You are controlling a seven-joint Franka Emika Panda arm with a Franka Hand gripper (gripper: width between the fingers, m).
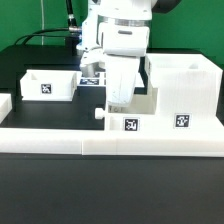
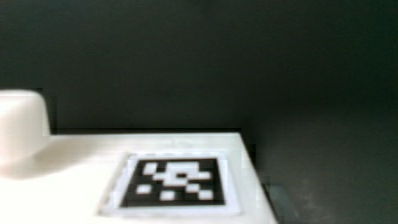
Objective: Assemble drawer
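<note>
With the jaws down at the knobbed tray (image 1: 140, 121) in the middle of the desk (gripping or not, we cannot tell), we fear it snagging the adjacent casing (image 1: 185, 85) if tilted.

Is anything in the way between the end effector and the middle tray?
Nothing visible. The end effector hangs right at the middle tray, which sits beside the casing. Whether it touches the tray cannot be told.
</note>
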